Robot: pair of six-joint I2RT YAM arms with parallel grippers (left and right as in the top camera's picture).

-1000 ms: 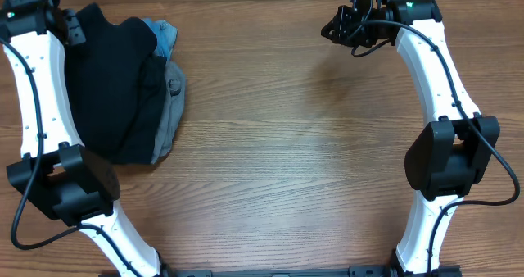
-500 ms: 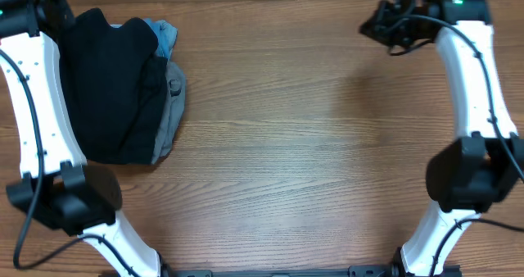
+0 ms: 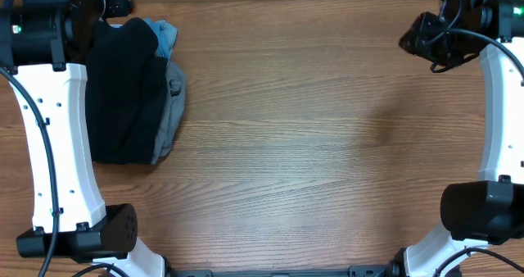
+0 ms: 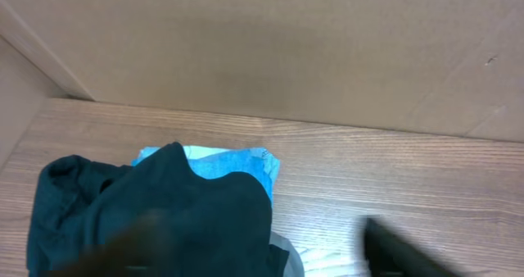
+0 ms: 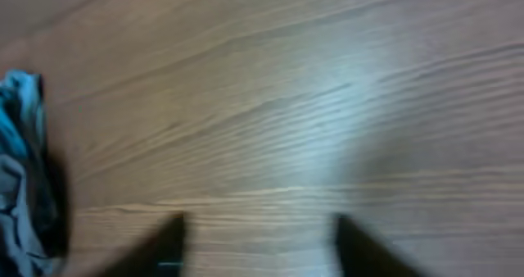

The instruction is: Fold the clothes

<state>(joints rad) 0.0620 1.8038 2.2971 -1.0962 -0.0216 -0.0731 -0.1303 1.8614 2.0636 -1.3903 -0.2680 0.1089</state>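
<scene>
- At the upper left of the overhead view, the clothes (image 3: 123,97) lie as a crumpled black heap, not yet folded and partly hidden under the left arm (image 3: 61,146).
- Under the heap's right edge sit a light-blue garment (image 3: 166,38) and a grey garment (image 3: 172,105), both touching the black fabric.
- Over the heap's upper end the left gripper (image 4: 266,248) hovers, fingers wide apart and holding nothing.
- Far off at the upper right of that view hangs the right gripper (image 5: 262,244), fingers apart and empty.
- Risk: a pinch near the heap's right edge would likely catch blue or grey cloth too, since the layers overlap. Thin fabric bunched like this may also lift doubled, which would spoil the fold.
- Underneath is a wooden table (image 3: 311,146), and a plain beige wall (image 4: 286,47) rises just behind the heap.
</scene>
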